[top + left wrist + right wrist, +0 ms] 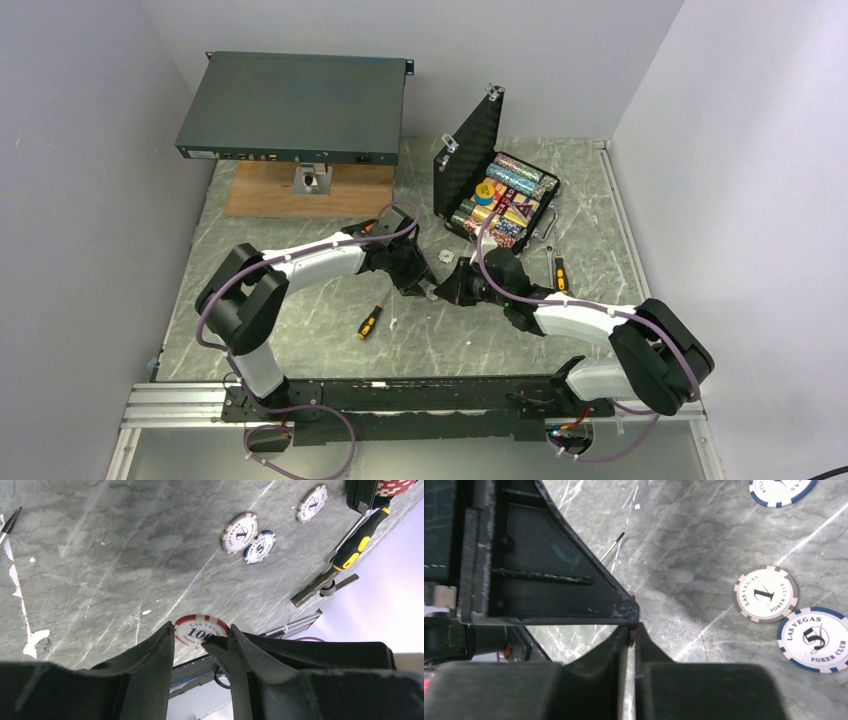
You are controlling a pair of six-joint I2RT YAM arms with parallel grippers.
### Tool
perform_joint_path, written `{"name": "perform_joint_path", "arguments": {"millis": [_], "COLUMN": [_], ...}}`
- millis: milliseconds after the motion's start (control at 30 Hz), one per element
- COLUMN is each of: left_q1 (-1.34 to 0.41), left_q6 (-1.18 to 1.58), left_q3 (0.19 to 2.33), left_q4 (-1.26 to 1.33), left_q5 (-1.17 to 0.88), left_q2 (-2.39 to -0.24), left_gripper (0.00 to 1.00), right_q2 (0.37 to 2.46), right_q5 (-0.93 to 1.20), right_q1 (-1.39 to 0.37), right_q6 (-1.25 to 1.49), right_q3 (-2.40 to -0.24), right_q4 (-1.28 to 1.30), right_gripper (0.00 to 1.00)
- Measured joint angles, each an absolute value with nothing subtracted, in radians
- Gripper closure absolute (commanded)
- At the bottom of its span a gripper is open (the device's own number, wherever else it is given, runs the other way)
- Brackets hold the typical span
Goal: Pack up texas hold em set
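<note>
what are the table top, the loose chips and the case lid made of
Table top: looks like grey-green marbled stone or laminate, smooth, pale veins and scratches. Loose chips: likely moulded plastic or clay composite, matt striped rims, printed centres. Case lid: black textured panel, possibly vinyl, with shiny metal-looking corners.

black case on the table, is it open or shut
Open. The small black textured hinged case has its lid standing up, and the multicoloured chip rows inside are exposed.
</note>
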State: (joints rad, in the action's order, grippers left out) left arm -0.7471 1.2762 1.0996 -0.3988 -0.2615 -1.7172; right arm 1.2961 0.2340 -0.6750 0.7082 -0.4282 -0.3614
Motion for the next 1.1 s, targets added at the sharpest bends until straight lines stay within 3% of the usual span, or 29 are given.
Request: {"name": "perform_joint_path", "arguments": {"millis": [333,533,633,833,1100], "left_q1": [-0.744,-0.747,-0.744,-0.734,-0.733], "left_q6": [1.275,1.259,1.223,1.062,0.823], "left_q3": [1.1,1.099,1.093,1.091,0.997], "left_q4": [-0.401,-0.441,-0.501,-0.558,-0.528], "left_q5": [-0.257,-0.197,-0.116,0.034,0.096], "left_q2": [-1.705,-1.677,-1.598,-1.408,-1.229], "left_gripper": [0.51,0.12,0.01,0.01,0.01], "right_q2": [1.313,1.304,1.246,1.105,1.265], "right_q5": [0.267,0.209,0.115,-0.167,-0.291], "right_q1": [-0.662,-0.662,-0.661,-0.585,-0.337], "right_q6": [0.715,0.718,0.713,0.701,0.673], "right_q3": [-0.414,-0.414,-0.414,-0.522,-0.866], "right_q4": [-0.418,-0.374,-0.264,0.078,0.355], "right_gripper": [1.0,1.0,1.0,1.0,1.0]}}
